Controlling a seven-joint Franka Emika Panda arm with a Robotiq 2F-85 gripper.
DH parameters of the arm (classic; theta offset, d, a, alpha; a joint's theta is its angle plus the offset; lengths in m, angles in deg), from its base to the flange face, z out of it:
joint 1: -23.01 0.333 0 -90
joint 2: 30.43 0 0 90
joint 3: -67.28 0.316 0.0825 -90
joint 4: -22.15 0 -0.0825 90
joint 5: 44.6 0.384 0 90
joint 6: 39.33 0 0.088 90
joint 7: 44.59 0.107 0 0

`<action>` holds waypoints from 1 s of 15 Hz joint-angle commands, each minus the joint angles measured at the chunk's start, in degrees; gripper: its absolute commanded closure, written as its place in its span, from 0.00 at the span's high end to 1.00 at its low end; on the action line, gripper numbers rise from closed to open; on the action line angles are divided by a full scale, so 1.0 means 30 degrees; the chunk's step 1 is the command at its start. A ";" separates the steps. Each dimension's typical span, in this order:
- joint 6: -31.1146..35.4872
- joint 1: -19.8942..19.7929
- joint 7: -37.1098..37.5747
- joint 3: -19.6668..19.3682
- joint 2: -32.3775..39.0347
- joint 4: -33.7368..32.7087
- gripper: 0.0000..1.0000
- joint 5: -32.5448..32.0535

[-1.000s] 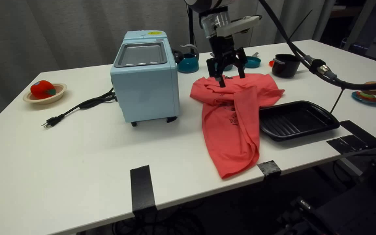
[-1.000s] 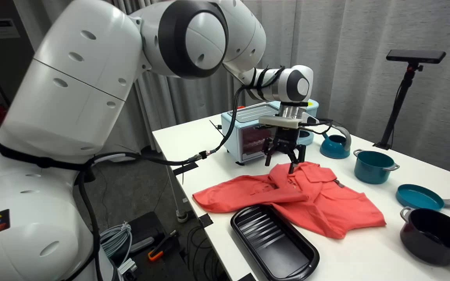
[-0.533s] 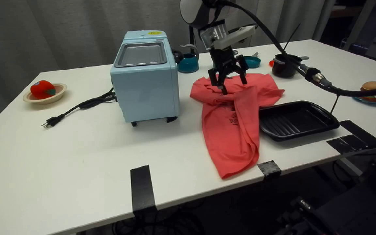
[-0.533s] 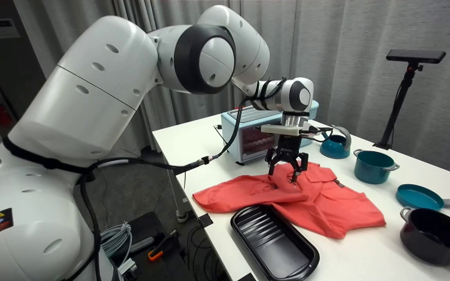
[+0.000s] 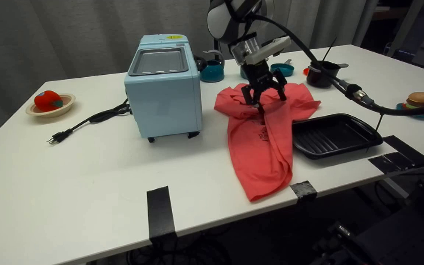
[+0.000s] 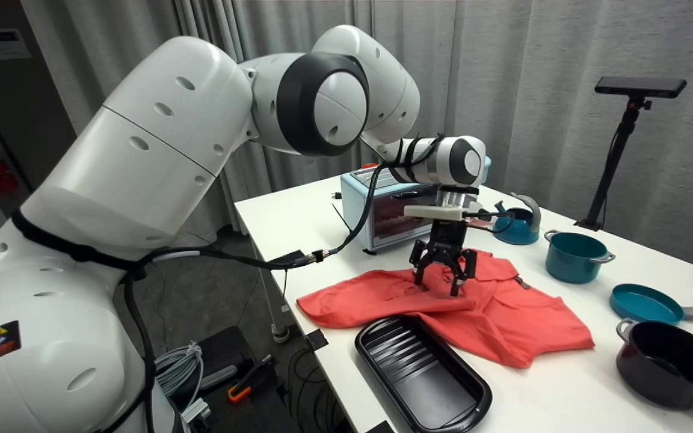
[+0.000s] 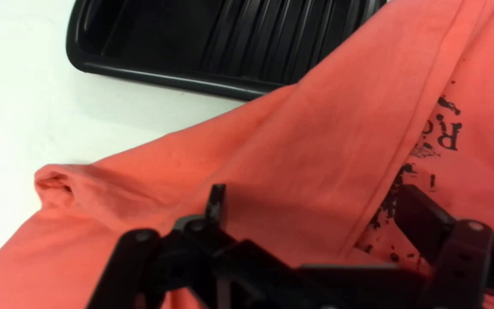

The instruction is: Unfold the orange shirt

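Note:
The orange shirt point(image 5: 256, 158) lies crumpled on the white table, with one end reaching toward the front edge. It also shows in an exterior view point(image 6: 509, 325) and fills much of the wrist view point(image 7: 315, 141). A folded-over flap crosses its middle and partly covers the dark chest print. My gripper point(image 5: 271, 102) is open and points down just over the fold; it also shows in an exterior view point(image 6: 437, 284). In the wrist view the open fingers point(image 7: 311, 201) stand either side of the flap, one over the print. Whether the fingertips touch the fabric, I cannot tell.
A black ridged pan point(image 5: 337, 138) lies against the shirt's side near the table edge. A light-blue box appliance point(image 5: 164, 106) stands on the other side. A teal kettle point(image 6: 514, 230), teal pot point(image 6: 575, 258), teal pan point(image 6: 644, 304) and black pot point(image 6: 671, 367) stand beyond.
My gripper has come down toward the shirt's middle fold, staying open. The shirt and the other objects have not visibly moved.

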 commanded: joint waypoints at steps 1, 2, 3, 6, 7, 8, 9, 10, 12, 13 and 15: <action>-0.0187 0.0338 0.0531 -0.0406 0.0995 -0.1251 1.00 -0.0645; -0.0015 0.0355 0.0565 -0.0419 0.1151 -0.1372 1.00 -0.0743; 0.0201 0.0371 0.0624 -0.0412 0.1275 -0.1471 1.00 -0.0837; 0.0629 0.0427 0.0795 -0.0408 0.1560 -0.1854 1.00 -0.0916; 0.0794 0.0450 0.0841 -0.0418 0.1599 -0.1909 1.00 -0.0951; 0.0884 0.0468 0.0883 -0.0426 0.1662 -0.2008 1.00 -0.0959; 0.0961 0.0482 0.0913 -0.0432 0.1713 -0.2072 1.00 -0.0957; 0.0985 0.0499 0.0946 -0.0444 0.1752 -0.2122 1.00 -0.0963; 0.1009 0.0512 0.1049 -0.0484 0.1729 -0.2008 1.00 -0.0988; 0.0974 0.0513 0.1069 -0.0503 0.1694 -0.1889 1.00 -0.1004; 0.0996 0.0494 0.1096 -0.0541 0.1569 -0.1605 1.00 -0.1015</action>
